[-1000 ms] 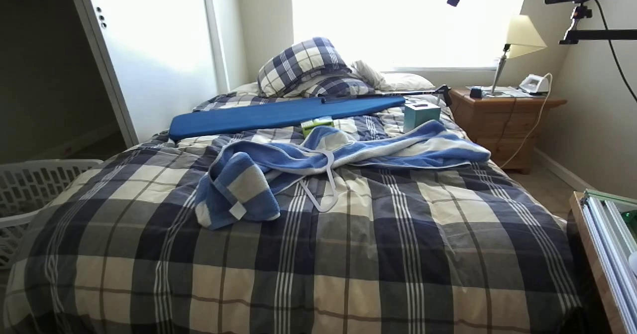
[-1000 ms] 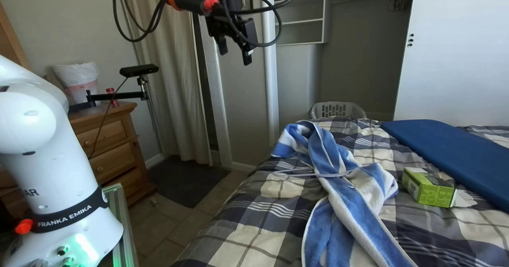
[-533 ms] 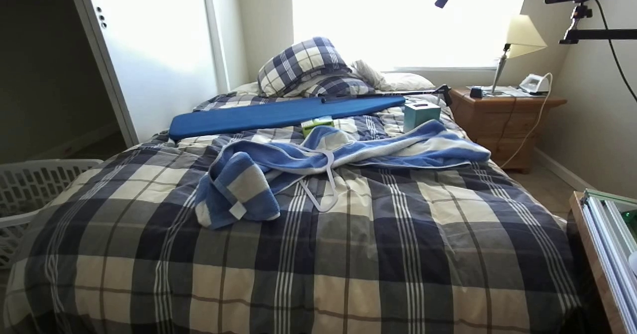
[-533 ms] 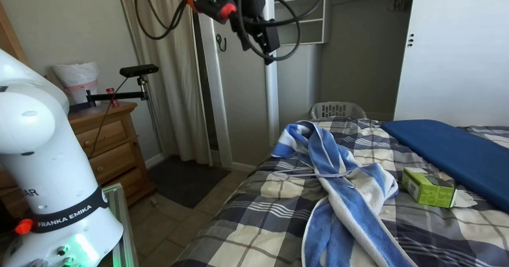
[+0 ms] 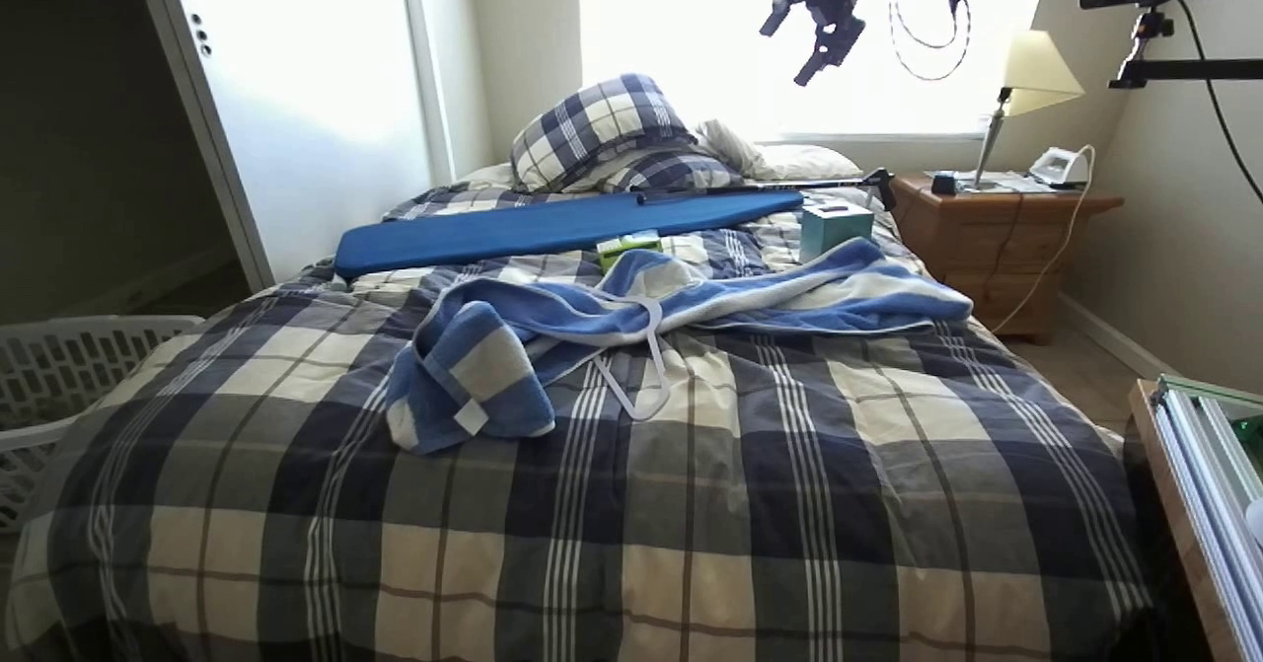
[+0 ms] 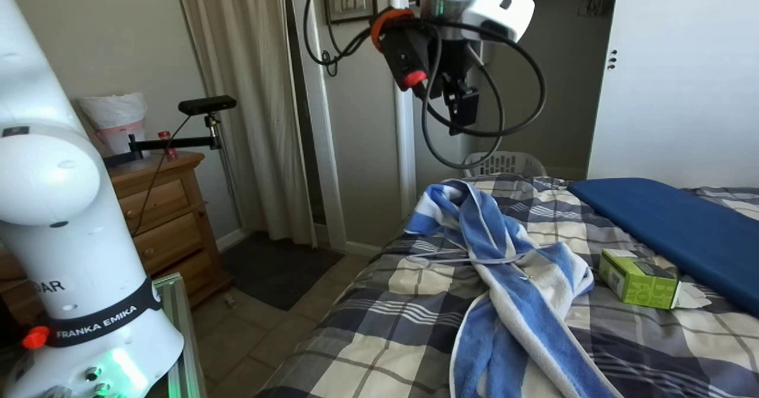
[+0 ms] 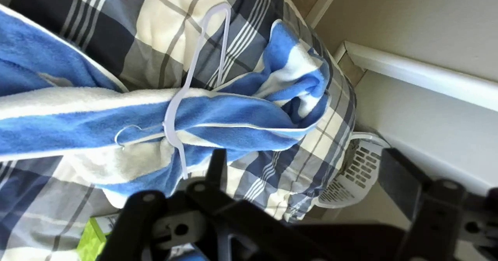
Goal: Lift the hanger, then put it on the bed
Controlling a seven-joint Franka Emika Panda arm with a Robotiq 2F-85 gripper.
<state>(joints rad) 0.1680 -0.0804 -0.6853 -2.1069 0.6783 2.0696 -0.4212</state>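
The pale hanger point(image 5: 654, 336) lies on the plaid bed point(image 5: 553, 544), partly wrapped in a blue-and-white striped garment point(image 5: 789, 307). The hanger also shows in an exterior view point(image 6: 492, 261) and in the wrist view point(image 7: 170, 117). There its small metal hook lies on the cloth and one looped end sticks out over the comforter. My gripper point(image 5: 786, 54) is open and empty, in the air high above the bed, pointing down and apart from the hanger. In the wrist view the fingers point(image 7: 303, 156) stand wide apart, with the hanger to the upper left of them.
A long flat blue board point(image 5: 562, 228), a green box point(image 5: 629, 246), a teal box point(image 5: 836, 230) and a dark cane point(image 5: 770, 188) lie on the bed beyond the garment. A white basket point(image 5: 89, 366) stands beside the bed. Loose cables point(image 6: 501, 131) hang around the wrist.
My gripper has moved out over the bed and lower: left and down in an exterior view, right and down in an exterior view. The hanger and garment have not moved.
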